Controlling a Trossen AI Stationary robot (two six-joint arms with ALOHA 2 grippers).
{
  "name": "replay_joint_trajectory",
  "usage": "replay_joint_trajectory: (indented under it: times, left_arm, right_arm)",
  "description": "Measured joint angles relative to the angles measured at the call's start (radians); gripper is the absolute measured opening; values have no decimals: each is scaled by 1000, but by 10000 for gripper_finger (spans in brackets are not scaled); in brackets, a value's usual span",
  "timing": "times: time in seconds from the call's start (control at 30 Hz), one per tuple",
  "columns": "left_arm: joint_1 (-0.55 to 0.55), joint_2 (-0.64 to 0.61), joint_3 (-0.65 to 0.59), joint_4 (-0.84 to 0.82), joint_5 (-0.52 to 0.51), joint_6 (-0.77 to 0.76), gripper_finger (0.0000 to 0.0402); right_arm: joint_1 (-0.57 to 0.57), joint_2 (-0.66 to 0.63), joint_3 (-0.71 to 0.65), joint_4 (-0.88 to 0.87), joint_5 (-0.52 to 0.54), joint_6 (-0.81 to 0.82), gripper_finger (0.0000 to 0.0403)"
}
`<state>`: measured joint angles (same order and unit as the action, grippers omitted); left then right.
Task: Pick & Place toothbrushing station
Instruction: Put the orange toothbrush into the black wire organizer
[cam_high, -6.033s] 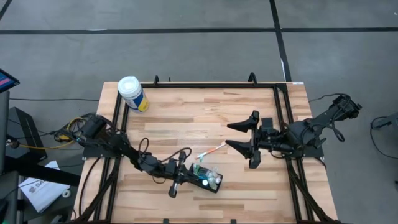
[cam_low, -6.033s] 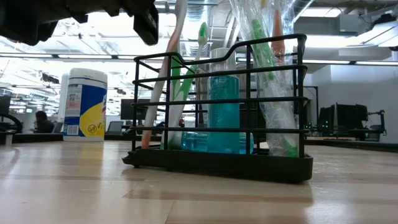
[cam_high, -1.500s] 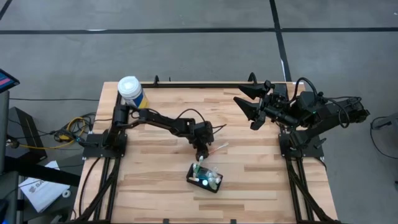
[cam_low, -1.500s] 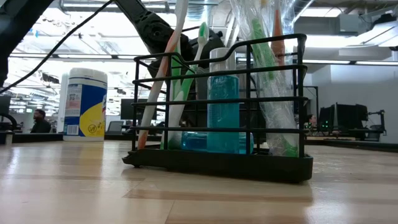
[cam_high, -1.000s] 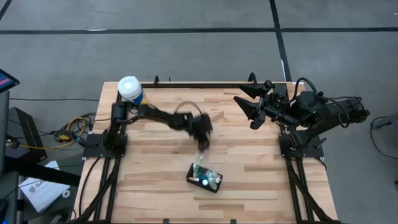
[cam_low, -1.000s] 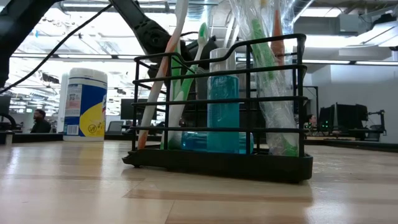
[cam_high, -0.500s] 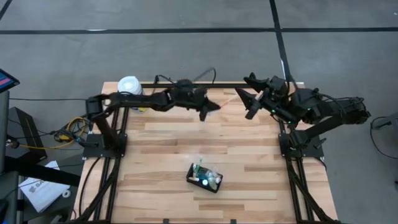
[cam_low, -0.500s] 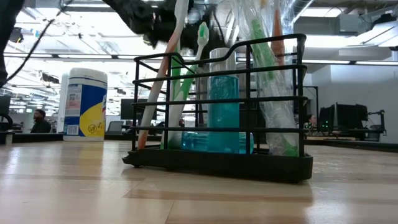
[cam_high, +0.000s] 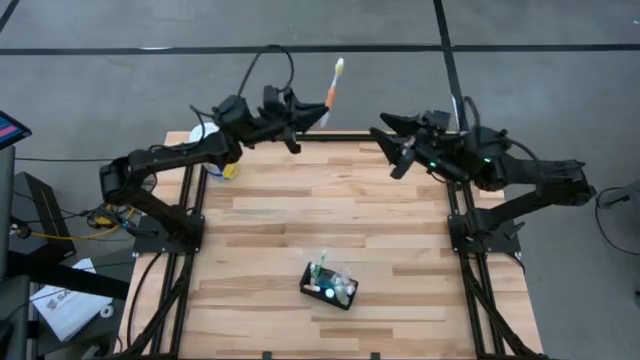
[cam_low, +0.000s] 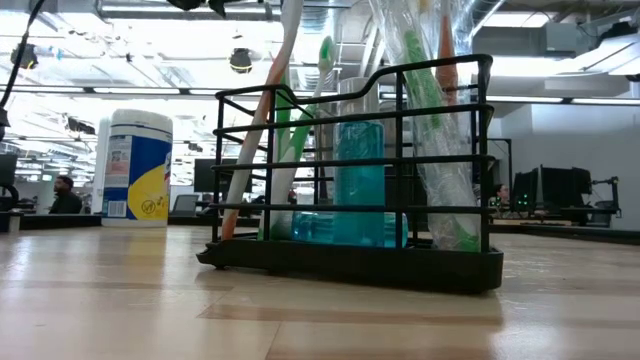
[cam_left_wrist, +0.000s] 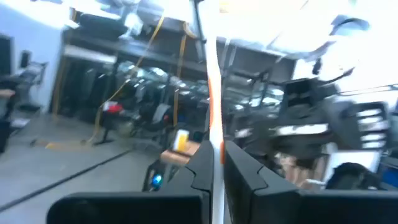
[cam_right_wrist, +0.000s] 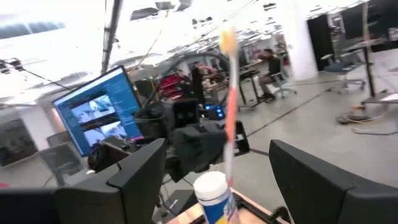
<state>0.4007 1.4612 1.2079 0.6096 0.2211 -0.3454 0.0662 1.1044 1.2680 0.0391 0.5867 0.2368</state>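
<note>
High view: the left hand (cam_high: 300, 112) is raised over the table's (cam_high: 400, 260) far edge, clenched on an orange-and-white toothbrush (cam_high: 332, 88) whose head points away beyond the table; the right hand (cam_high: 388, 148) hangs near the far right corner, fingers spread wide and empty. The toothbrushing station (cam_high: 330, 285), a black rack holding brushes and a blue bottle, stands on the near middle of the table, well apart from both hands; a white-lidded canister (cam_high: 212, 140) sits at the far left corner.

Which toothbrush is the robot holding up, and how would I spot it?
Start at the wooden table and look to its far edge, near the white-lidded canister. There the left gripper is shut on the toothbrush, raised in the air. It is orange and white and, unlike the brushes standing in the black rack, is held alone.
</note>
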Motion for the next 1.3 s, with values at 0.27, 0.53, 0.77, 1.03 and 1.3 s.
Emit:
replay_joint_trajectory:
  times: [0.27, 0.53, 0.77, 1.03, 1.3]
  left_arm:
    - [-70, -1, 0, 46, 15, 7, 6]
    - [-126, -1, 0, 93, 17, 2, 6]
    - [-132, 0, 0, 95, 15, -9, 6]
    - [-142, 27, 2, 92, 34, -35, 6]
    - [-167, 45, 3, 107, 45, -38, 6]
  right_arm:
    - [-107, 92, -1, 164, -238, 53, 276]
    - [-146, 112, -1, 182, -308, 79, 276]
    - [-148, 111, -1, 183, -367, 104, 276]
    - [-155, 111, -1, 183, -380, 104, 276]
    - [-154, 130, -1, 192, -385, 107, 276]
